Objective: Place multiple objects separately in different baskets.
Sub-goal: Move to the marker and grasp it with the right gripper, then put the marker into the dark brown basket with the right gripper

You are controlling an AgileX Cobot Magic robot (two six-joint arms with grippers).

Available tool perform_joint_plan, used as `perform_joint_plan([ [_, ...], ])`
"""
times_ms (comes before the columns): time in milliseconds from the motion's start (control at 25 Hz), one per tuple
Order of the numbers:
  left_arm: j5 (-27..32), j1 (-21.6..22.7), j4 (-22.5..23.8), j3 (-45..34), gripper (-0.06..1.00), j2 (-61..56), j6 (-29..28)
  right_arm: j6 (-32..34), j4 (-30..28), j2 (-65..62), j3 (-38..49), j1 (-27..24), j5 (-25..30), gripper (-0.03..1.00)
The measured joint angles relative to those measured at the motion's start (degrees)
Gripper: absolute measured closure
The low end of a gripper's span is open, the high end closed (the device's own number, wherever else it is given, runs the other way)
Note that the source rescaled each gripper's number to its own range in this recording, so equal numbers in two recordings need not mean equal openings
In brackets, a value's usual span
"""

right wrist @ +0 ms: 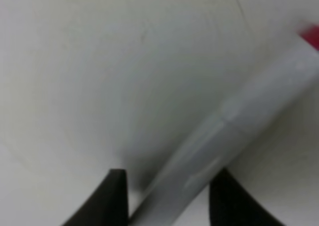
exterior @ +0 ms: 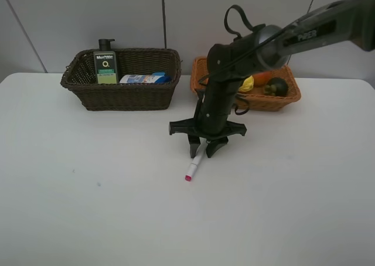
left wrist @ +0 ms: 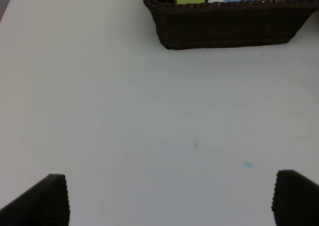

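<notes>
White worktop (exterior: 88, 207) holds only the pink-tipped white marker (exterior: 195, 162), straddled by the right pincer (exterior: 207, 149), narrowed around it. Bottles fill the dark basket (exterior: 123, 96), fruit the tan basket (exterior: 266, 101). Left pincer (left wrist: 169, 198) gapes wide.

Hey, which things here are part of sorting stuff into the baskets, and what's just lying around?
Part of the job:
- marker
- right gripper
- dark basket
- pump bottle
- blue-capped bottle
- tan basket
- lemon
- mangosteen

Just lying about:
- nothing visible; only the bare table
</notes>
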State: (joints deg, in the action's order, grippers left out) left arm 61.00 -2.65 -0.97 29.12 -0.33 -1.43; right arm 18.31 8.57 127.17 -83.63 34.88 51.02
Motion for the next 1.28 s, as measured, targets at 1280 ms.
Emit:
perform_joint_plan([
  [1280, 0.0, 0.0, 0.0, 0.0, -0.06, 0.0, 0.0, -1.57, -22.35, -20.2, 0.54, 5.11, -51.02, 0.97],
])
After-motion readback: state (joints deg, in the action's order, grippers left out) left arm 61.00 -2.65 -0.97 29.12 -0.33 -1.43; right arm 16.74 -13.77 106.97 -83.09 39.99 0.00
